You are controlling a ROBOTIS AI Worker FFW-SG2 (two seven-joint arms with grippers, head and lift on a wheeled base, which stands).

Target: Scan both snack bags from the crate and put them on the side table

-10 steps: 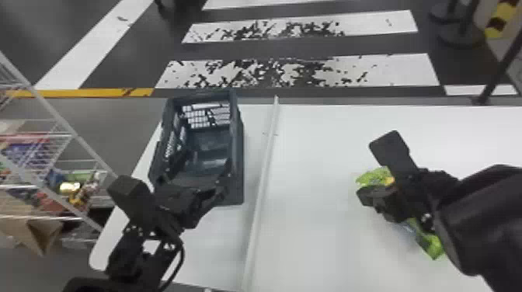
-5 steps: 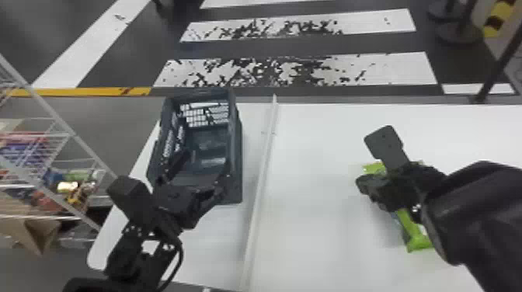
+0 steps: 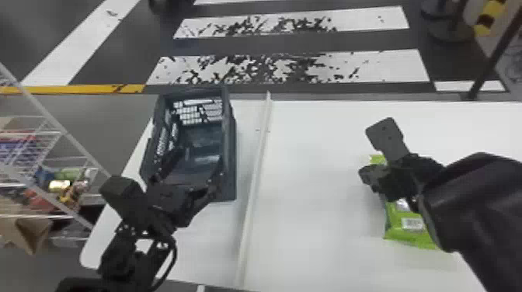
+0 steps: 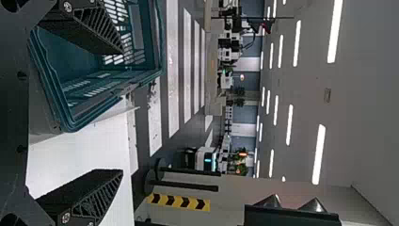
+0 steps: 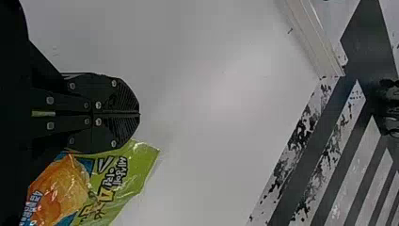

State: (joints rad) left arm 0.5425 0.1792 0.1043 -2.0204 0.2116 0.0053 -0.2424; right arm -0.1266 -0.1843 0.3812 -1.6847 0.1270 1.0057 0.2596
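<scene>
In the head view my right gripper (image 3: 371, 177) is over the right part of the white table, shut on a green snack bag (image 3: 400, 230) that extends back under the wrist, its barcode facing up. From the right wrist view, the gripper (image 5: 137, 113) has its fingers together, and the snack bag's printed front (image 5: 123, 181) shows beside and beneath them. My left gripper (image 3: 196, 162) waits at the near side of the dark crate (image 3: 229, 155). In the left wrist view that gripper (image 4: 120, 112) is open, one finger overlapping the blue-green crate (image 4: 77, 123) and nothing between the fingers.
A long white strip (image 3: 254, 186) divides the white table (image 3: 310, 217) between crate and bag. Wire shelving (image 3: 73, 145) with packaged goods stands at the left. Beyond the table lies a striped floor, with dark post bases (image 3: 446, 35) at the far right.
The right gripper has shifted slightly right and away from the robot, carrying the bag. The bag has turned, and its barcode now shows. My left arm looks unmoved.
</scene>
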